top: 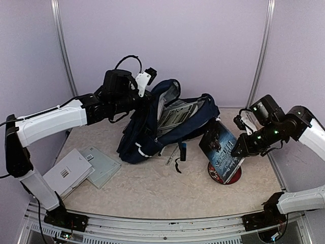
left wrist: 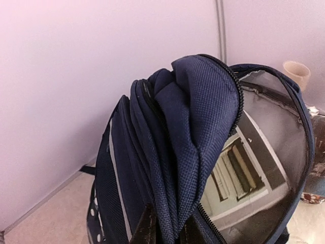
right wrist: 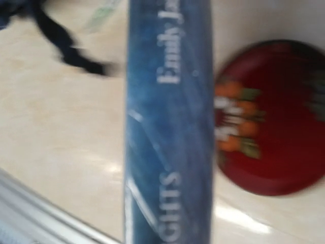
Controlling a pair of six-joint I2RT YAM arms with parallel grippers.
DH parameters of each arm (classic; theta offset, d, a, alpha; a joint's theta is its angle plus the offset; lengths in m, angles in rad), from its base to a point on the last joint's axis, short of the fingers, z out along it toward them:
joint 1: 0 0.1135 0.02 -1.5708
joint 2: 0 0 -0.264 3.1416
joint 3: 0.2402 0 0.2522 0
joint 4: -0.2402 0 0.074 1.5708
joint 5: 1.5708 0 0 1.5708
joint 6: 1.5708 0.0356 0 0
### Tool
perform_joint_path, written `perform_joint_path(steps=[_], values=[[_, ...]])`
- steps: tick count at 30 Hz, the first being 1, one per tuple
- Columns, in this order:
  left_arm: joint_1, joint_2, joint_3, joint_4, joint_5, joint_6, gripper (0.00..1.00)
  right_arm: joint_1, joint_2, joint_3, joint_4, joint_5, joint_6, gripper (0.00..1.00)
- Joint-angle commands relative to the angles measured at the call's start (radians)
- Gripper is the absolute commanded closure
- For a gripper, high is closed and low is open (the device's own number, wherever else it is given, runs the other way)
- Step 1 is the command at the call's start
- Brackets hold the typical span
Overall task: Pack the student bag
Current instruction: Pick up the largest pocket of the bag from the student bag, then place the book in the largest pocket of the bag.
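The student bag (top: 147, 134) is a navy backpack that lies in the middle of the table with its main compartment open toward the right. A grey printed book (top: 175, 116) shows inside it. My left gripper (top: 143, 96) is shut on the bag's top flap and holds the opening up. In the left wrist view the navy fabric (left wrist: 193, 132) is pinched between my dark fingertips (left wrist: 144, 230). My right gripper (top: 242, 147) is shut on a blue book (top: 219, 148) and holds it tilted, just right of the bag's opening. The book's spine (right wrist: 167, 127) fills the right wrist view and hides the fingers.
A round red tin (top: 229, 175) lies on the table under the blue book and shows in the right wrist view (right wrist: 274, 127). Two white booklets (top: 68, 173) lie at the front left. A ruler (top: 172, 155) and a black strap (top: 179, 165) lie in front of the bag. A beige cup (left wrist: 297, 73) stands to the right of it.
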State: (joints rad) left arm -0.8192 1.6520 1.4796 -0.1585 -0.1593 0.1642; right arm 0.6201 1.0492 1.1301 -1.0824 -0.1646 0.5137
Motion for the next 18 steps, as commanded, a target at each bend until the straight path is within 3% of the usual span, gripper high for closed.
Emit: perform_joint_path(steps=[1,6,10,14,18], values=[[0.049,-0.098,-0.061,0.075,-0.174,0.033,1.0,-0.08,-0.072,0.146,-0.095,0.316,-0.045,1.0],[0.074,-0.14,-0.088,0.085,-0.179,0.051,1.0,-0.112,-0.035,0.249,-0.185,0.515,-0.047,1.0],[0.086,-0.168,-0.108,0.091,-0.159,0.046,1.0,-0.118,-0.013,0.308,-0.144,0.494,-0.093,1.0],[0.074,-0.202,-0.15,0.109,-0.069,0.031,1.0,-0.118,0.001,0.4,0.006,0.271,-0.176,1.0],[0.036,-0.216,-0.18,0.119,-0.053,0.039,1.0,-0.117,0.029,0.319,0.249,-0.229,-0.18,1.0]])
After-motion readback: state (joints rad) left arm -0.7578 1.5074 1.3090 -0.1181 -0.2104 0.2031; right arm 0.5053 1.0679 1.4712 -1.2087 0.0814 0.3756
